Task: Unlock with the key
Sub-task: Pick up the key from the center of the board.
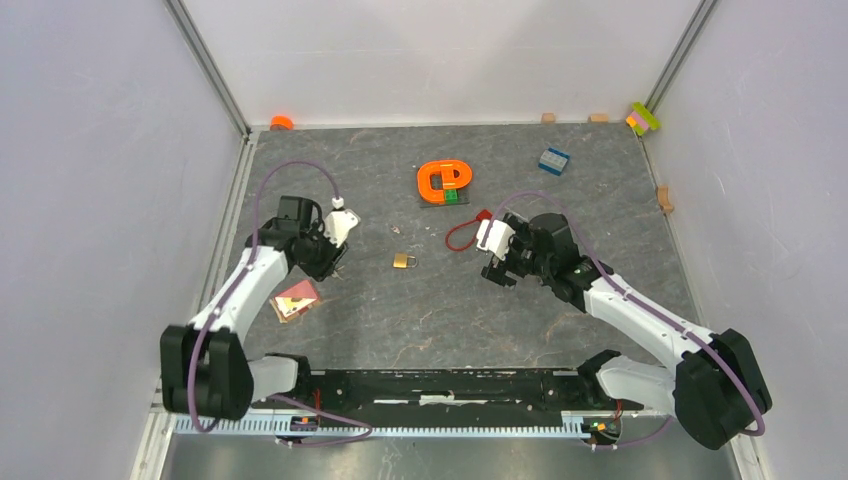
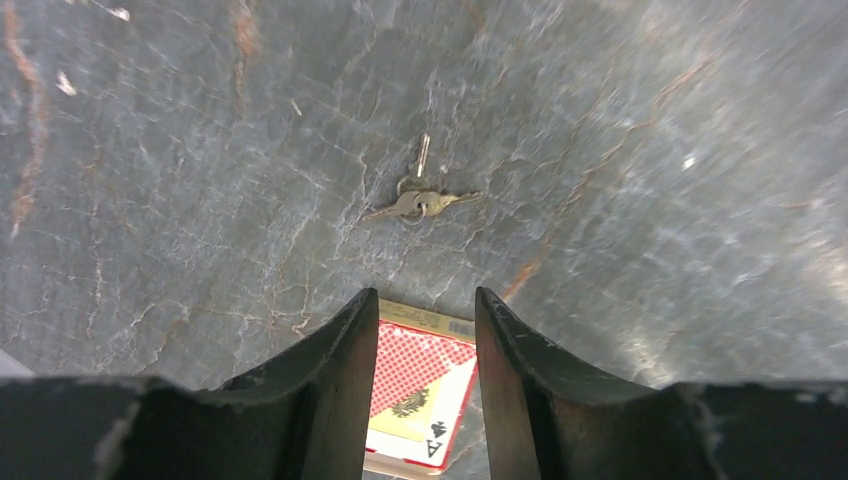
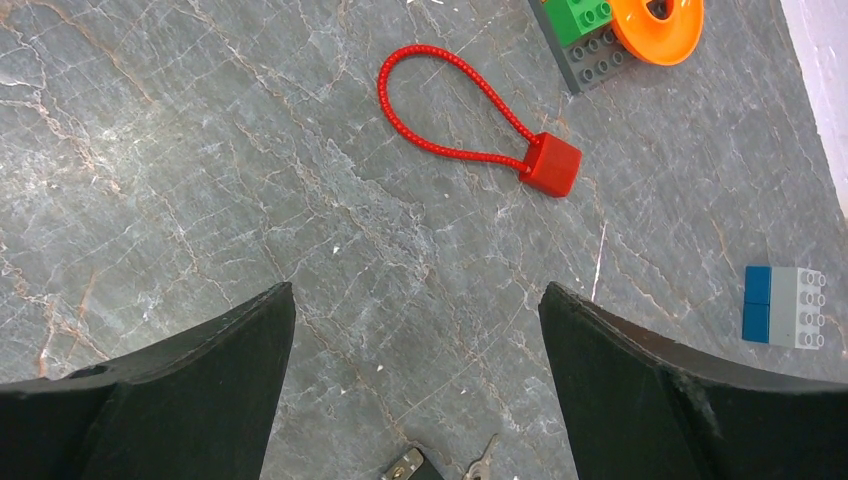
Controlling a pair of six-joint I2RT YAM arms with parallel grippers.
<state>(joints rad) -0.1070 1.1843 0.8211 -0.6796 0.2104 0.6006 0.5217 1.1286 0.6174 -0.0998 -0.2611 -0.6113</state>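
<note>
A small brass padlock [image 1: 403, 261] lies on the grey stone table between the two arms. A ring of small keys [image 2: 420, 200] lies flat on the table just ahead of my left gripper [image 2: 427, 297], apart from its fingertips. That gripper's jaws stand partly apart, nothing between them, above a red-backed playing card [image 2: 425, 385]. My right gripper [image 3: 415, 288] [image 1: 497, 275] hangs wide open over bare table, right of the padlock. At the bottom edge of the right wrist view a small brass-and-black corner [image 3: 408, 466] and a key tip [image 3: 482, 460] show; I cannot tell what they belong to.
A red cable lock [image 3: 548, 163] lies ahead of the right gripper. Beyond it are an orange ring [image 1: 444, 181] on toy bricks and a blue and grey brick [image 3: 785, 305]. The playing card [image 1: 296, 300] lies near the left arm. White walls enclose the table.
</note>
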